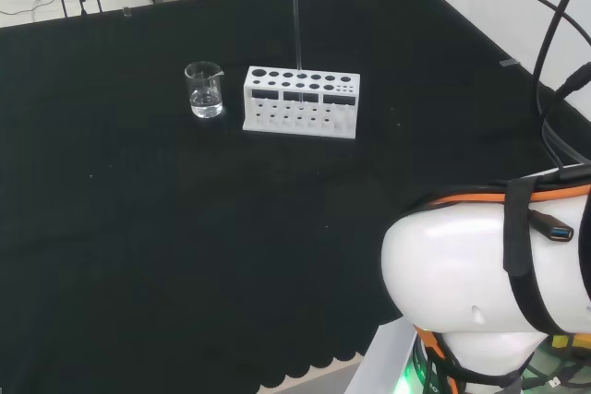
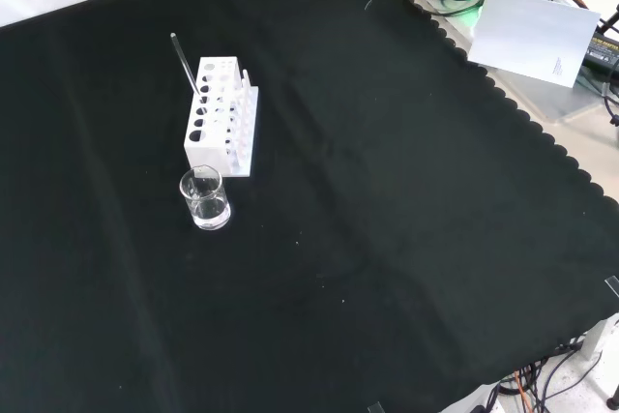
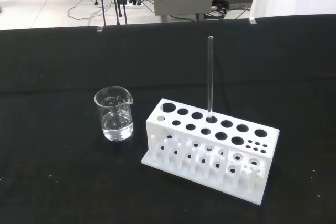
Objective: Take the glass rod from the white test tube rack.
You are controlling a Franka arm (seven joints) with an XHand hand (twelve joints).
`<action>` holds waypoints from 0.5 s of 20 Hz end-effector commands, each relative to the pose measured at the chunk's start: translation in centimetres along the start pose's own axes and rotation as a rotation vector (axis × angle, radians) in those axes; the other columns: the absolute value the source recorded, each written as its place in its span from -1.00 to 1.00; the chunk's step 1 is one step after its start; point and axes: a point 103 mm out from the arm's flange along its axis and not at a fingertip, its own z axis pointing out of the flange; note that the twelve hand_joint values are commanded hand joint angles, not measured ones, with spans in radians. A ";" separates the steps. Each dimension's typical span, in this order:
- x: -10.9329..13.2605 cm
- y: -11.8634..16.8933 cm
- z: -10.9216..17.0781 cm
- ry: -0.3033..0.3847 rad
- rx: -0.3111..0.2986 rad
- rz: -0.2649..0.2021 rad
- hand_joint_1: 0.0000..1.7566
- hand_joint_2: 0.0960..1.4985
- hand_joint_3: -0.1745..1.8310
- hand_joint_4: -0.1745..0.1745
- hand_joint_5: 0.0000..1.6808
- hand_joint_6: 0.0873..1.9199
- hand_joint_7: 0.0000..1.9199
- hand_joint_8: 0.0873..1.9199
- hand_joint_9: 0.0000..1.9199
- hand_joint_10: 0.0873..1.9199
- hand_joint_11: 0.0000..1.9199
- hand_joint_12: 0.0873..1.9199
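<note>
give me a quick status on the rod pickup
Hand state: cannot tell. Glass rod upright in white rack, untouched. Beaker beside rack, apart from it, not blocking the rod.

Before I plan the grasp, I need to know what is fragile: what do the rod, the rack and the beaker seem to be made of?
Rod: clear and glossy, likely glass. Rack: opaque matte white, probably plastic. Beaker: see-through with printed marks, glass or clear plastic; clear liquid sits in its bottom.
</note>
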 end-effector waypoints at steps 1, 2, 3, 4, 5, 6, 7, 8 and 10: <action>0.1 0.1 0.0 -0.009 -0.011 0.000 -0.46 0.15 -0.26 -0.70 -1.00 -1.00 -1.00 -0.41 -0.81 -0.19 -0.88 0.39; 0.1 0.1 0.0 -0.009 -0.013 0.001 -0.46 0.19 -0.31 -0.70 -1.00 -1.00 -1.00 -0.41 -0.83 -0.17 -0.90 0.43; 0.2 0.1 0.1 -0.010 -0.014 0.003 -0.47 0.21 -0.34 -0.70 -0.99 -1.00 -1.00 -0.41 -0.83 -0.15 -0.91 0.45; 0.2 0.2 0.1 -0.008 -0.007 0.006 -0.47 0.23 -0.36 -0.70 -0.99 -1.00 -1.00 -0.40 -0.84 -0.14 -0.92 0.46; 0.2 0.2 0.1 -0.005 -0.002 0.009 -0.47 0.24 -0.37 -0.70 -0.99 -1.00 -1.00 -0.39 -0.84 -0.14 -0.92 0.47; 0.2 0.4 0.2 -0.004 0.001 0.010 -0.47 0.24 -0.38 -0.70 -0.99 -1.00 -1.00 -0.38 -0.84 -0.14 -0.92 0.47; 0.3 0.5 0.3 -0.007 0.000 0.011 -0.47 0.25 -0.39 -0.70 -0.98 -1.00 -1.00 -0.37 -0.84 -0.13 -0.92 0.47; 0.3 0.5 0.4 -0.008 -0.002 0.012 -0.47 0.25 -0.39 -0.71 -0.98 -1.00 -1.00 -0.35 -0.83 -0.13 -0.92 0.47; 0.3 0.8 0.5 -0.005 -0.008 0.011 -0.47 0.26 -0.40 -0.72 -0.97 -1.00 -1.00 -0.29 -0.82 -0.13 -0.91 0.47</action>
